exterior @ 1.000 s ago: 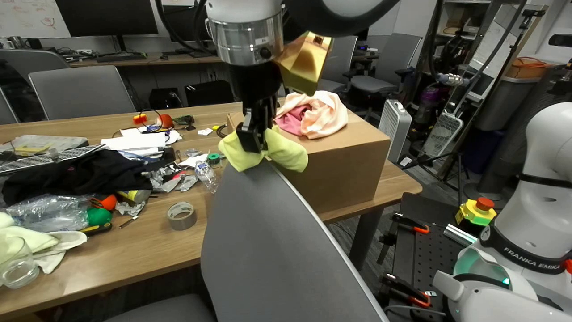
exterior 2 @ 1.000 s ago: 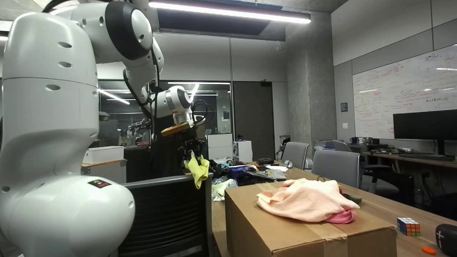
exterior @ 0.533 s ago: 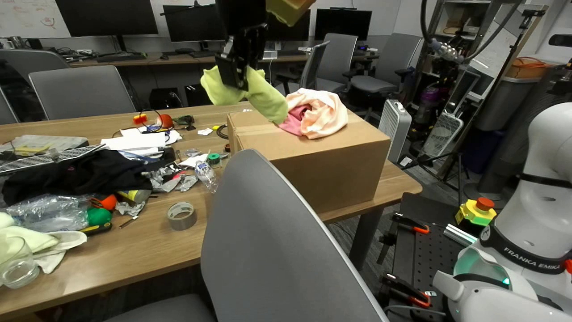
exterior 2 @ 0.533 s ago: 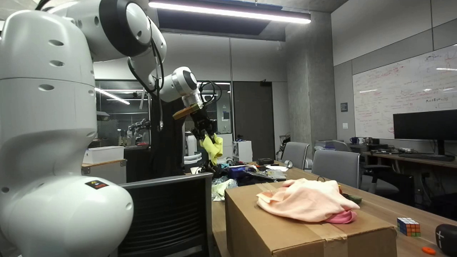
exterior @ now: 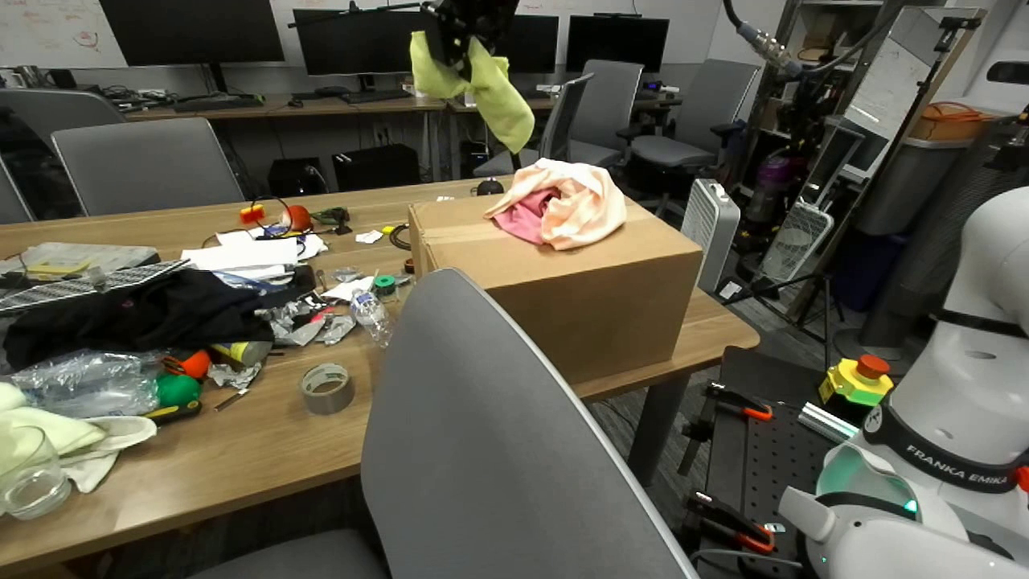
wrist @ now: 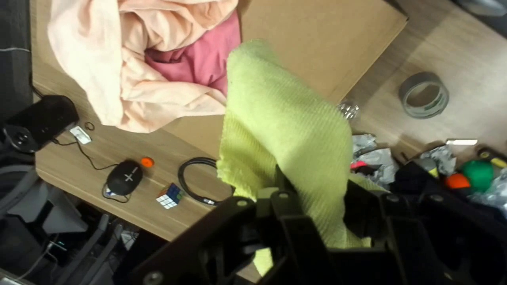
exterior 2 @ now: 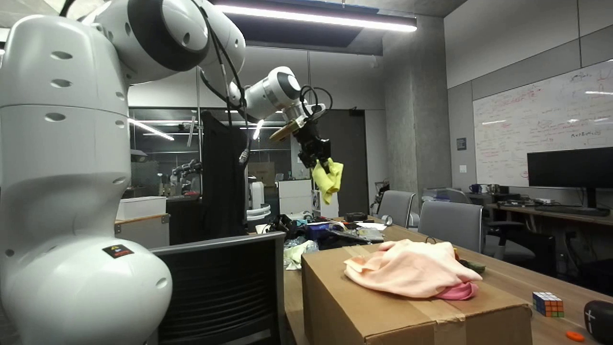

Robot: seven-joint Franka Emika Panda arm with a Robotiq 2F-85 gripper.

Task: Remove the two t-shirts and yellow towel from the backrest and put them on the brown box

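Gripper (wrist: 315,182) pinches the yellow towel (wrist: 285,118) in midair, clear of the backrest (exterior: 482,426); 2 t-shirts (exterior: 575,211), peach and pink, lie bunched on the brown box (exterior: 615,318).

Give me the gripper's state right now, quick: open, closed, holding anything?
Gripper: closed on the yellow towel, holding it in the air with its loose ends hanging.
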